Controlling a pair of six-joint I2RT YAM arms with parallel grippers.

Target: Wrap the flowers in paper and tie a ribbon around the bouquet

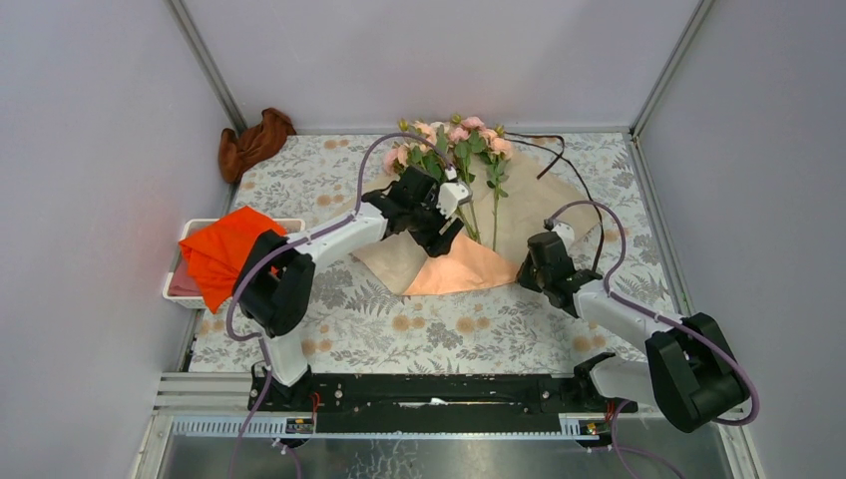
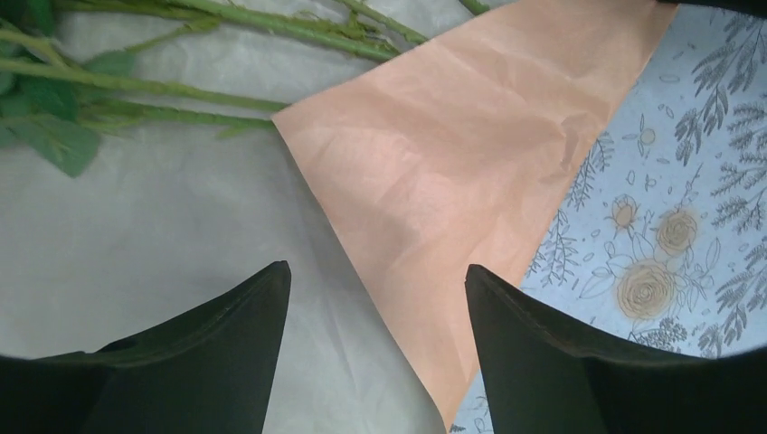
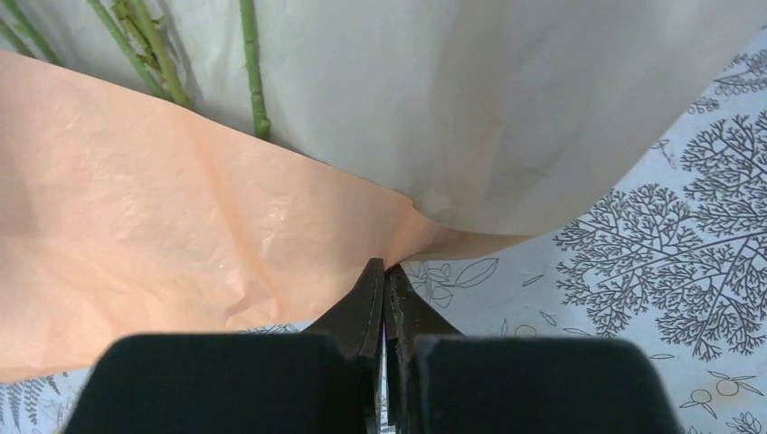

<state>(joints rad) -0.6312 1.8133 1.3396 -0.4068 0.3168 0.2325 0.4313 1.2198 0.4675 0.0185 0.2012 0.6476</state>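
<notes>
1. Hovering over the paper (image 2: 452, 163), the left tool (image 2: 375, 276) stands wide open with nothing between its fingers.
2. Straight ahead of that tool, a folded-over peach corner of the paper lies on the sheet's pale side. The corner's right edge runs past the tool's right finger onto the floral counter (image 2: 687, 181).
3. Ahead and to the left of the left tool, the flowers (image 2: 226, 18) lay their green stems across the pale side, apart from the fingers.
4. The right tool (image 3: 385, 267) is closed tight, its tips pinching the paper's edge where the peach fold meets the curled-up pale sheet.
5. Seen from above, the blooms lie beyond both tools at the paper's far end.
6. The ribbon (image 1: 584, 190) trails beyond the right tool.
7. Left of the left arm, an orange cloth (image 1: 224, 254) sits in a white tray (image 1: 175, 289).
</notes>
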